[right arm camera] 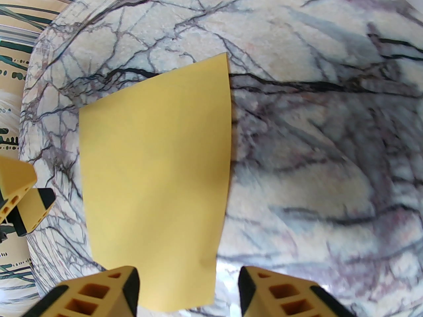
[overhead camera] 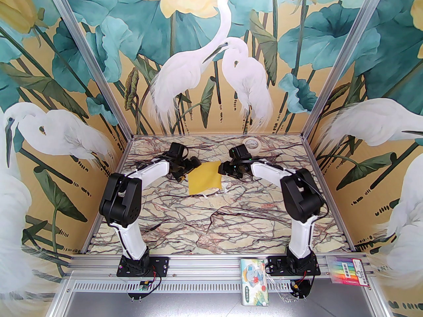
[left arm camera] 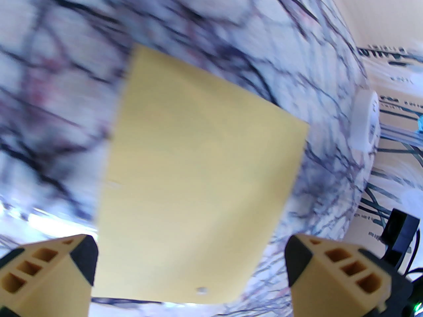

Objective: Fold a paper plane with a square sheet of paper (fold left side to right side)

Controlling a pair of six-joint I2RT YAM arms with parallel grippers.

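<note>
Flanking yellow sheet [overhead camera: 204, 178], left gripper [left arm camera: 191, 254] wide open, right gripper [right arm camera: 188, 279] half-open, both empty, tape roll [left arm camera: 363, 124] on L-wrist cam.

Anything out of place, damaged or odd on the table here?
Nothing stands out. The square sheet of paper lies unfolded and untorn on the table between the left gripper and right gripper; the tape roll sits apart at the far edge.

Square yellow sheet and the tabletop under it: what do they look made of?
Square sheet of paper: thin matte paper, plain yellow, with crisp straight edges and no gloss.
Tabletop: marble-look surface, cream with dark veins. It could be printed laminate or film rather than stone; the look leaves it open.
</note>
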